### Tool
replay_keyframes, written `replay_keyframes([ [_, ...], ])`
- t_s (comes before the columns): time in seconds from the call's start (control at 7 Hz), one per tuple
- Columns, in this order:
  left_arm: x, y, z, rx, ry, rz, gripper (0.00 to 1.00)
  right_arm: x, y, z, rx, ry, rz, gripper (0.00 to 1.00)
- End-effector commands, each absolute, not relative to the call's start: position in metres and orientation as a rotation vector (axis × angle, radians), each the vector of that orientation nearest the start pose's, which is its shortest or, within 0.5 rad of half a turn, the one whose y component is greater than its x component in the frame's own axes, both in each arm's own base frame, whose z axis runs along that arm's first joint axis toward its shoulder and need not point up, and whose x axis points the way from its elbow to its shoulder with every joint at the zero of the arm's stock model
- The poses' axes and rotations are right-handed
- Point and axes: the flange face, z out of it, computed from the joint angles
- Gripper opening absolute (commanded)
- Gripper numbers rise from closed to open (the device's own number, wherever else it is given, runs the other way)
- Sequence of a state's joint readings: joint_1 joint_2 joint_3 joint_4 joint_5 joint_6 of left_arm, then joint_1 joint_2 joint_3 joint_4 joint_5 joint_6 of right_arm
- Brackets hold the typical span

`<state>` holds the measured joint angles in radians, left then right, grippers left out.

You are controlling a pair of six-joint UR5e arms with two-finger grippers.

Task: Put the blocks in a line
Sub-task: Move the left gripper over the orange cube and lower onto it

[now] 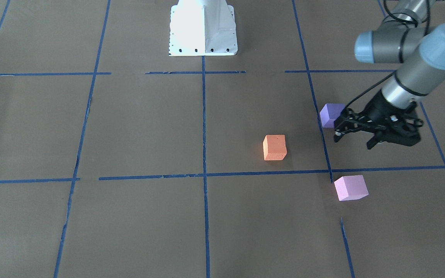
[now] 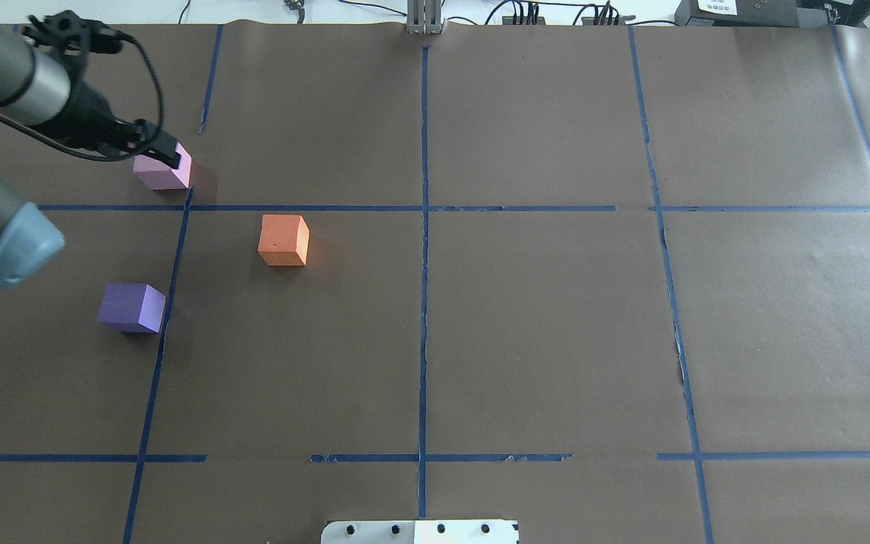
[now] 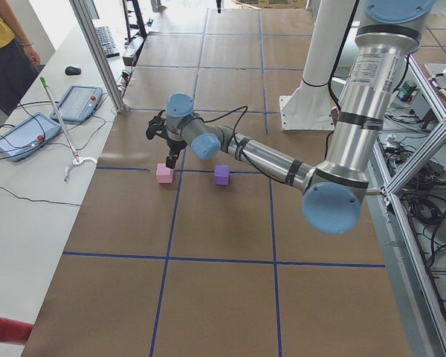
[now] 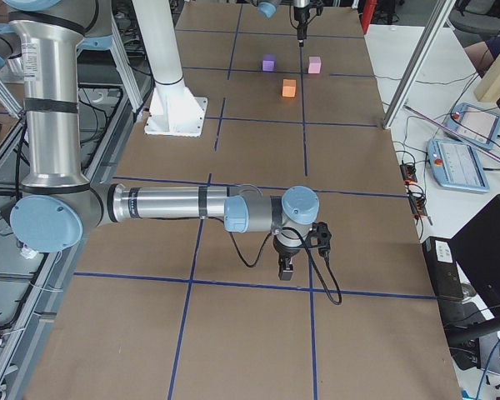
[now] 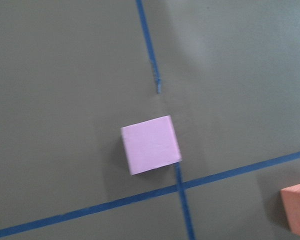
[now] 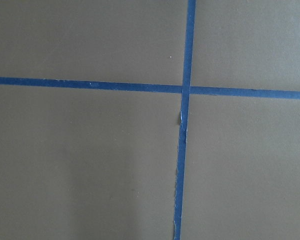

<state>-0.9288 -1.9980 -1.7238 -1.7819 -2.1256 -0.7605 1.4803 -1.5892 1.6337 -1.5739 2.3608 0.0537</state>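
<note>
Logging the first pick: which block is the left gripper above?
The pale pink block, farthest from the robot's base, centred in the left wrist view; the orange block only clips that view's corner, the purple block is outside it.

I see a dull brown table (image 1: 129,127) crossed by a grid of blue tape (image 1: 204,123). The orange block (image 1: 274,147) is plain on every face. At its two o'clock in my front view is the violet purple block (image 1: 331,114), and at its four o'clock the pale lilac-tinted pink block (image 1: 350,187). The left arm (image 1: 411,73) is silver-grey with light blue caps, and the left gripper (image 1: 353,141) is black. The base (image 1: 203,27) at twelve o'clock is white.
</note>
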Motion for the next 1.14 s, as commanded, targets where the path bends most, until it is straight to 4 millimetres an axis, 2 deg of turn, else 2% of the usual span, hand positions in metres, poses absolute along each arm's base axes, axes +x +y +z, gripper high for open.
replay_keyframes([
  [0.0, 0.431, -0.518, 0.260, 0.146, 0.894, 0.001, 1.00, 0.018, -0.490, 0.636, -0.019, -0.791, -0.051, 1.00],
  [0.14, 0.436, -0.519, 0.260, 0.132, 0.893, -0.020, 1.00, 0.018, -0.490, 0.636, -0.018, -0.791, -0.051, 1.00],
  [0.29, 0.446, -0.516, 0.270, 0.113, 0.878, -0.016, 1.00, 0.018, -0.490, 0.636, -0.018, -0.791, -0.051, 1.00],
  [0.57, 0.448, -0.521, 0.278, 0.128, 0.848, -0.045, 0.99, 0.018, -0.490, 0.636, -0.018, -0.791, -0.051, 1.00],
  [1.0, 0.460, -0.526, 0.306, 0.106, 0.823, -0.046, 0.99, 0.018, -0.490, 0.636, -0.018, -0.791, -0.051, 1.00],
])
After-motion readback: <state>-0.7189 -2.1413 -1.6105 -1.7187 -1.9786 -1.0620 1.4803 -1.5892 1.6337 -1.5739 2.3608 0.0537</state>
